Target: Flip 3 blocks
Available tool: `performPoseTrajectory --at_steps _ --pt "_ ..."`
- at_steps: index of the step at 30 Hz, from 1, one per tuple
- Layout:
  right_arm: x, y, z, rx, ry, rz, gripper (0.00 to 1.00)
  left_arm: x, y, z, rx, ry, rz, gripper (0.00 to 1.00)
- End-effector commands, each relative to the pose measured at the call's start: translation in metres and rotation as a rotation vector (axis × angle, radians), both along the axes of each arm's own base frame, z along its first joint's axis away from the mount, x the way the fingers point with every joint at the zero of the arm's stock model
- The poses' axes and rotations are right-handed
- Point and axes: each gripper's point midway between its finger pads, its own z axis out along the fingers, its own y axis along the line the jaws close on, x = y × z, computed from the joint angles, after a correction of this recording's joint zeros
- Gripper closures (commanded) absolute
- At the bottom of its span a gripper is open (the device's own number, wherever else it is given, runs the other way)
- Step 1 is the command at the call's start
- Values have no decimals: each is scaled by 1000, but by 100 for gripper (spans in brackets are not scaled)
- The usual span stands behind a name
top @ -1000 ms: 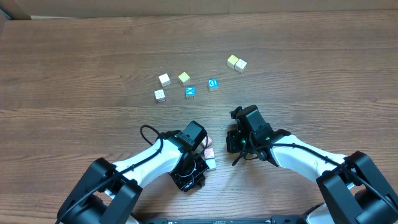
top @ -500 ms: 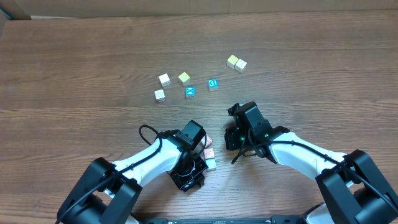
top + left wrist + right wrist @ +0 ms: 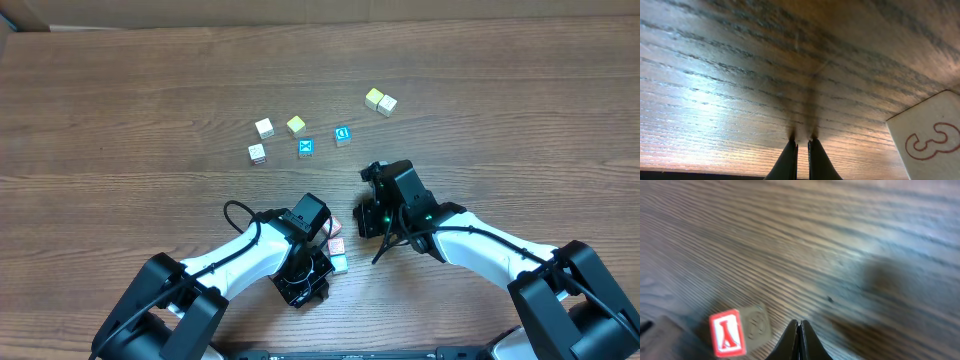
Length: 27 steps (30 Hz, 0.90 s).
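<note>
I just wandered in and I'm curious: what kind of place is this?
Probably a robot lab or test bench: a left robot arm and a right robot arm reach over a wooden table, with small lettered cubes scattered on it.

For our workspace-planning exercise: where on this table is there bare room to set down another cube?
Free: the table left of the two white cubes; the far strip and right side past the yellow and cream pair. Crowded: around the blocks at the front middle.
</note>
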Motion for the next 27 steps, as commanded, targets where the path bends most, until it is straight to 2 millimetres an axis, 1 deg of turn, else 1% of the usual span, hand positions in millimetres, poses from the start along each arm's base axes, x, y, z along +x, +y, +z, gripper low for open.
performPoseTrajectory --at_steps 1,7,11,14,21,27 --pt "11 11 14 46 -40 18 96 0 23 -20 116 -13 13 96" --pt "22 18 24 91 -87 2 96 0 23 -20 116 -14 13 96" --pt "25 24 29 132 -92 4 96 0 23 -20 116 -14 13 96" --pt "25 28 27 151 -81 4 96 0 23 -20 116 -14 13 96" --pt "24 39 14 195 -32 23 96 0 23 -20 116 -14 12 96" --pt "29 47 13 211 -17 26 96 0 23 -20 116 -14 12 96"
